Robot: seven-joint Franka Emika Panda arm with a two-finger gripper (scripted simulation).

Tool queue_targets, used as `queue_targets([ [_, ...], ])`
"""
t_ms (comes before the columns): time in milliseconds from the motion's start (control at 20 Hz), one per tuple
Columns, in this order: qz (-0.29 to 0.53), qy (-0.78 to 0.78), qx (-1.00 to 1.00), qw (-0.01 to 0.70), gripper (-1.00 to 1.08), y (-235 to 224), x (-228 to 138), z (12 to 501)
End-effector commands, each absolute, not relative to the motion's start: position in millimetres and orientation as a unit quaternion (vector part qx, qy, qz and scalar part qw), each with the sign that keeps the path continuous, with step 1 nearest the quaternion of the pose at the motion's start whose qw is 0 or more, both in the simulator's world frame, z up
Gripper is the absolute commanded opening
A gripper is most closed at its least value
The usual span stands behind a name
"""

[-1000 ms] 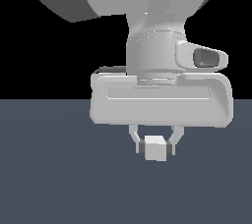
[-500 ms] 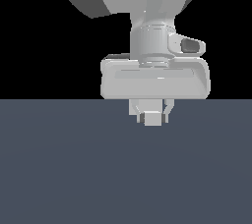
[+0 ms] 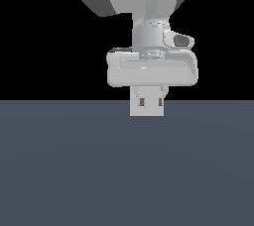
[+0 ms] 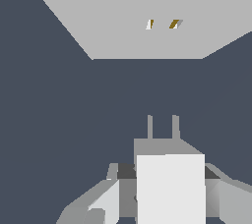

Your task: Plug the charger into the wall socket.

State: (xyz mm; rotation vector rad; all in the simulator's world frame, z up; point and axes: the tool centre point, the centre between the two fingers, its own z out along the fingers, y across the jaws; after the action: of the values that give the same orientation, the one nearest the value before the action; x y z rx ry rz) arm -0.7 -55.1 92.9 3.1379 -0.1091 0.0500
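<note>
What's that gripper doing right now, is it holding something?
Gripper: closed on the charger, whose two prongs point toward the wall socket and are not yet in it.

The charger (image 4: 170,188) is a plain whitish block with two pale grey prongs, and the wall socket (image 4: 123,16) is a flat light-grey plate marked by two small orange-brown holes. The table (image 3: 127,170) is an even slate blue-grey against a black backdrop, and the arm's body (image 3: 151,69) is pale grey.
</note>
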Motion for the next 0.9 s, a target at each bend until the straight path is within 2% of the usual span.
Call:
queue_targets([
  [0,0.016,-0.032,0.999,0.001,-1.00,-55.4,6.0,96.9],
  [850,0.016,-0.031,0.999,0.001,-1.00,-55.9,19.4,100.1],
])
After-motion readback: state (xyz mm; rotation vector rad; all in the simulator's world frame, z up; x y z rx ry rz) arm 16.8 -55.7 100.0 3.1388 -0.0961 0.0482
